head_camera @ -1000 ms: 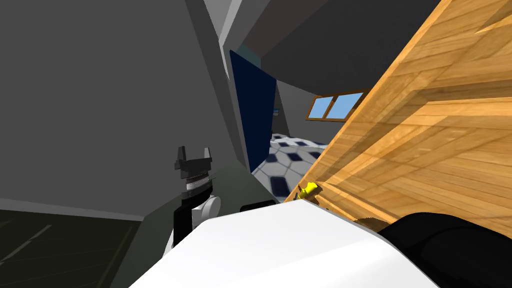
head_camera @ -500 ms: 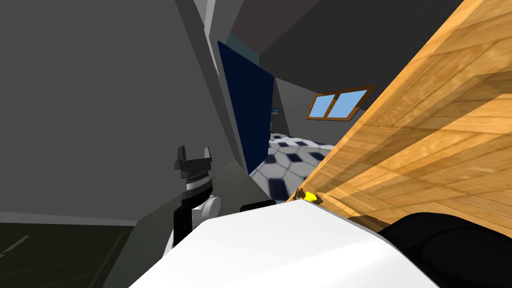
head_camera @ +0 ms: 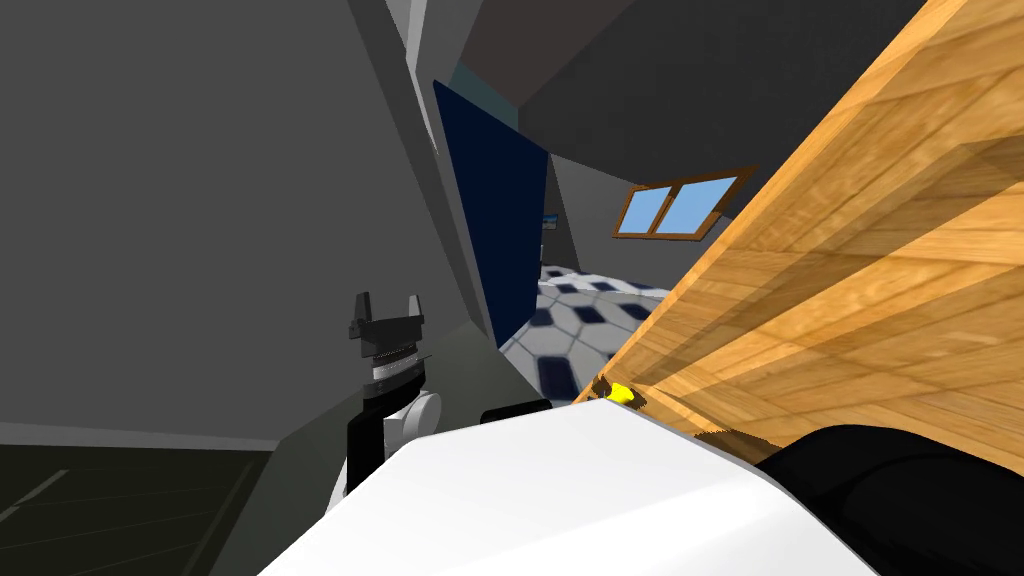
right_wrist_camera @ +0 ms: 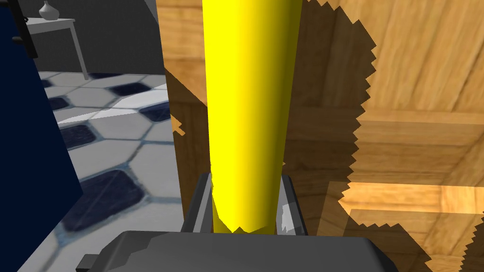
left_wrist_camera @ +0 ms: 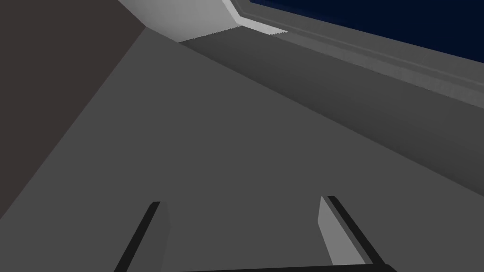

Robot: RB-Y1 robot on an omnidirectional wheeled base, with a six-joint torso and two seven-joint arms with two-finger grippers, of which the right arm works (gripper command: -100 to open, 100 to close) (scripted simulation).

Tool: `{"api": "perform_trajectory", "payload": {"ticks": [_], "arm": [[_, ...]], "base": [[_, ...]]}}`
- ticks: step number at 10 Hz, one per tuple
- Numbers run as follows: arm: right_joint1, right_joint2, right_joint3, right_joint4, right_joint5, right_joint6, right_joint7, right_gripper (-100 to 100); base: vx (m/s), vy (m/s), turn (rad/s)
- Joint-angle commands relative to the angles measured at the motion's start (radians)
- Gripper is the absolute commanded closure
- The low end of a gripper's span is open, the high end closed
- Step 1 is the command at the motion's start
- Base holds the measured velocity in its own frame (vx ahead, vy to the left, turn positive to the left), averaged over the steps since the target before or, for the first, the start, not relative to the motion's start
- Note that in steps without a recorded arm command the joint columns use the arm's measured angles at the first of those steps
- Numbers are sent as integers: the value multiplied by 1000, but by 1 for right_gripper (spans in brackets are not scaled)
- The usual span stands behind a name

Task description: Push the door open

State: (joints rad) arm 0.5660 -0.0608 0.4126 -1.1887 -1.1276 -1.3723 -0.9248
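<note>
Since the wooden door (head_camera: 850, 300) already stands partly open on the right, with the tiled floor (head_camera: 585, 312) of the far room showing through the gap between it and the grey wall (head_camera: 200, 200) on the left, the step in hand looks to be carrying the swing further. I judge that best done by moving base and arm together along the door's arc, so the push stays square to the door and does not twist the grip. The dark blue panel (head_camera: 500, 230) at the left of the opening stands near the path, so that side wants watching. The yellow handle (right_wrist_camera: 250, 108) sits low at the door's near edge, and the right end effector (right_wrist_camera: 246, 189) is closed on it, one finger pressed to each side. A steady push rather than a jerk should keep the bar from sliding out. The left end effector (head_camera: 387, 303) is raised near the grey wall, fingers apart and holding nothing, well apart from the door. Against a second ago the whole head view has shifted a little, which I take for my own move. The door's top edge now lies further right, the dark blue panel shows taller and further left, and less of the handle shows. Over the last half second hardly anything has changed.
</note>
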Motion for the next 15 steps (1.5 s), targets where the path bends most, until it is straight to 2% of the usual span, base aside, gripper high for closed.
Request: {"api": "perform_trajectory", "payload": {"ticks": [1,7,12,14,15], "arm": [[3,3,4,0,1,-2,1,100],[7,0,-29,-4,-38,-19,0,100],[20,9,-83,-12,-108,-53,-1,100],[21,11,-89,-13,-117,-57,-1,100],[26,17,-109,-16,-142,-70,-2,100]], "base": [[0,0,0],[127,-106,-22],[174,-152,-46],[111,-105,-23],[113,-129,-40]]}}
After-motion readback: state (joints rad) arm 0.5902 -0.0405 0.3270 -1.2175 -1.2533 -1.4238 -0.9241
